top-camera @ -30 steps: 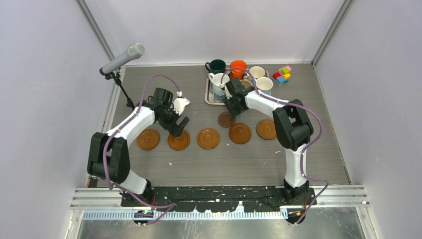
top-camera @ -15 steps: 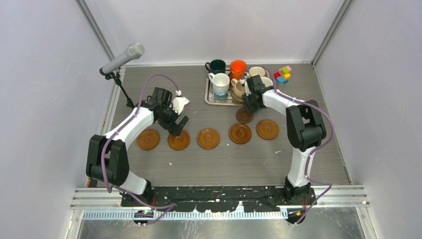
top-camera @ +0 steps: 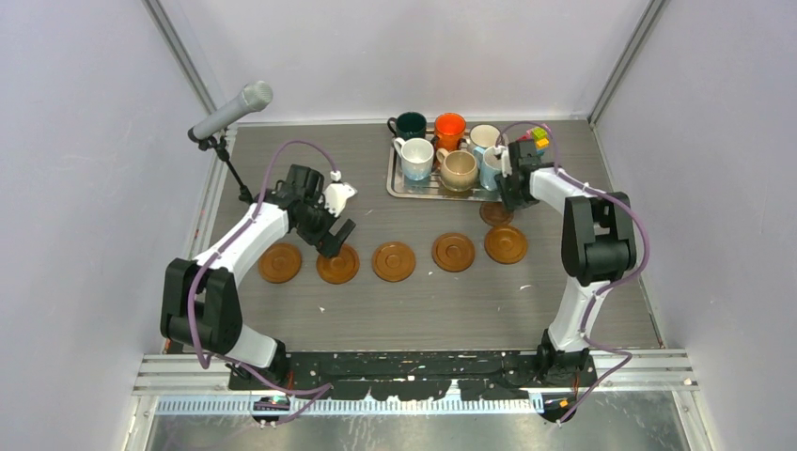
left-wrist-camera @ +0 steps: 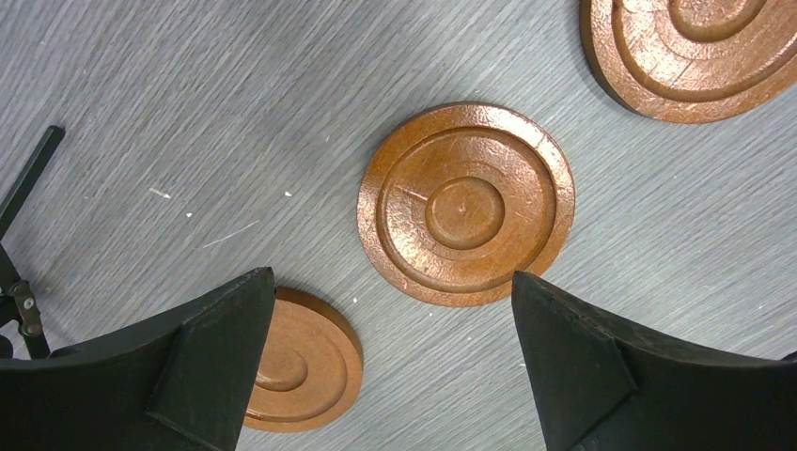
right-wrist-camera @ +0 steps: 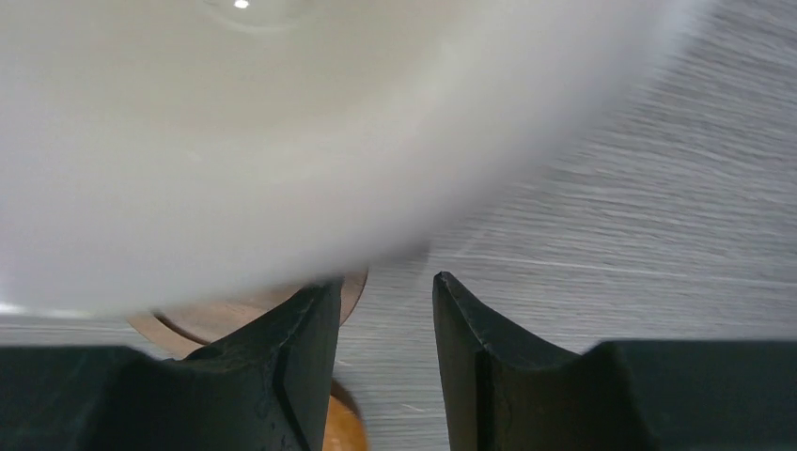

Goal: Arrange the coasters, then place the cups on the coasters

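Five brown coasters lie in a row: (top-camera: 280,262), (top-camera: 337,266), (top-camera: 394,261), (top-camera: 454,252), (top-camera: 506,243). A smaller, darker coaster (top-camera: 495,212) lies by the tray's front right corner. My left gripper (top-camera: 334,235) hovers open above the two leftmost; its wrist view shows one coaster (left-wrist-camera: 466,204) ahead and another (left-wrist-camera: 301,362) beside the left finger. My right gripper (top-camera: 510,193) is at the small coaster (right-wrist-camera: 350,289), jaws part open over bare table, left finger over the disc. A blurred whitish cup (right-wrist-camera: 282,141) fills that view. Several cups stand on the tray: green (top-camera: 410,125), orange (top-camera: 449,127), beige (top-camera: 459,169).
The silver tray (top-camera: 402,191) sits at the back centre. Small coloured blocks (top-camera: 538,141) lie right of it. A microphone (top-camera: 230,111) on a stand (top-camera: 237,178) stands at the back left; its leg (left-wrist-camera: 26,183) shows in the left wrist view.
My right gripper has swept right along the tray's front, and the small dark coaster has slid right with it. The left gripper has barely moved.
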Robot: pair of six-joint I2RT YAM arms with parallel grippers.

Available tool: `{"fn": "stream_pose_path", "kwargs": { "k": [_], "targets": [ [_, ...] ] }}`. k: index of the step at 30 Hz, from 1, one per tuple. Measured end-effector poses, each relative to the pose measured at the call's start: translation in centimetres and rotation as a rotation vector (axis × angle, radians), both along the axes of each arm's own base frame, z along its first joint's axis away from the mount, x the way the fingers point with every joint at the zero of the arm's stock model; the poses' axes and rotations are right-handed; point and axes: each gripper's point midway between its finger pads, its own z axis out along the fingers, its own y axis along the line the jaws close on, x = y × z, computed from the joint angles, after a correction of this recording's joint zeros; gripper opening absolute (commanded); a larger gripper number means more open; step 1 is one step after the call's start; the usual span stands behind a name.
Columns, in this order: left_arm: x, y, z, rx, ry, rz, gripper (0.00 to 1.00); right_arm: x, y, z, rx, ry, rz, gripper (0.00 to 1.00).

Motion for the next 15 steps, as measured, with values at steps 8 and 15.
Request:
{"fn": "stream_pose_path", "kwargs": {
  "k": [8, 15],
  "targets": [
    [-0.5, 0.1, 0.8, 0.0, 0.009, -0.001, 1.0, -1.0, -6.5, 0.0, -0.026, 0.022, -0.081, 0.46],
    [-1.3, -0.3, 0.8, -0.026, 0.04, -0.007, 1.0, -4.1, -11.9, -0.2, -0.015, 0.071, -0.15, 0.46]
  ]
}}
